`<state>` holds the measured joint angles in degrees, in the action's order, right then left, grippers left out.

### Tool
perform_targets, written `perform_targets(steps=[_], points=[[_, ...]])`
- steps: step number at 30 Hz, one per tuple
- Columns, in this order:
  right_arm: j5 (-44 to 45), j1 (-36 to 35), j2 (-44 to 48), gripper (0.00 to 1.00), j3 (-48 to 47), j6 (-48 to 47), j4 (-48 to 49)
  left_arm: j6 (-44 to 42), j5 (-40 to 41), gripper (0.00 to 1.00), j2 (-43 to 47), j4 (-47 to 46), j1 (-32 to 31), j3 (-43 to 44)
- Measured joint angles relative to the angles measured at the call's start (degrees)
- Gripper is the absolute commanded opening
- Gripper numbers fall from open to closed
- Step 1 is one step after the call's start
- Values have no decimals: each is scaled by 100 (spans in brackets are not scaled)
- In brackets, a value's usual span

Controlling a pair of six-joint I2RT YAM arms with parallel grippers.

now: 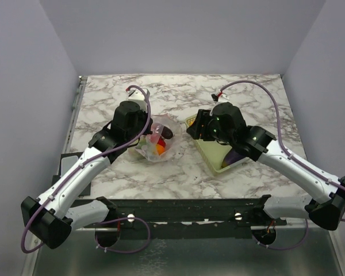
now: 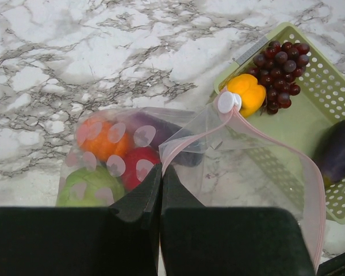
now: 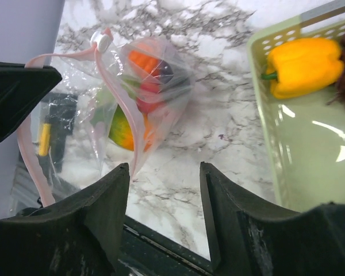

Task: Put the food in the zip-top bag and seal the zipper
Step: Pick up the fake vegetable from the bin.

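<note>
The zip-top bag [image 2: 132, 144] is clear, crinkled plastic with pale rounded marks. It lies on the marble worktop [image 2: 75, 52] just ahead of the left claw [image 2: 161, 192]. Its pinkish zipper [image 2: 184, 138] loops open to that claw's right, with a white slider [image 2: 227, 102] at the far bend. The left claw is pressed together on the zipper. Inside the bag show an orange piece [image 2: 100, 141], a red piece [image 2: 139, 167], a green piece [image 2: 89, 187] and a purple piece [image 2: 152, 126], all blurred by the film. The right claw [image 3: 164, 213] stands apart, holding nothing, with the bag ahead of it to the left. A yellow pepper [image 2: 248, 94], grapes [image 2: 282, 63] and an eggplant [image 2: 339, 149], cut off by the frame edge, lie in the green basket [image 2: 333, 86], ahead and right of the left claw.
</note>
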<state>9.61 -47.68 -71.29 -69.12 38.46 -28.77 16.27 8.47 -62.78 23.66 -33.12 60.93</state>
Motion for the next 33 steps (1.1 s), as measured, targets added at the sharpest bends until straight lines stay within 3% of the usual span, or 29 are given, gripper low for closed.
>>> perform_targets(steps=[4, 10, 16, 33], points=[[422, 2, 267, 60, -129, -184, -313, -15, 83, 2, 39, -9, 0, -55], [1027, 2, 304, 78, -385, -553, -752, -26, 238, 1, 214, -48, 0, -87], [1392, 146, 234, 79, -391, -1058, -905, -26, 337, 1, 282, -81, 0, -133], [168, 1370, -1932, 80, -780, -1969, -632, -24, 459, 1, 466, -173, 0, -219]])
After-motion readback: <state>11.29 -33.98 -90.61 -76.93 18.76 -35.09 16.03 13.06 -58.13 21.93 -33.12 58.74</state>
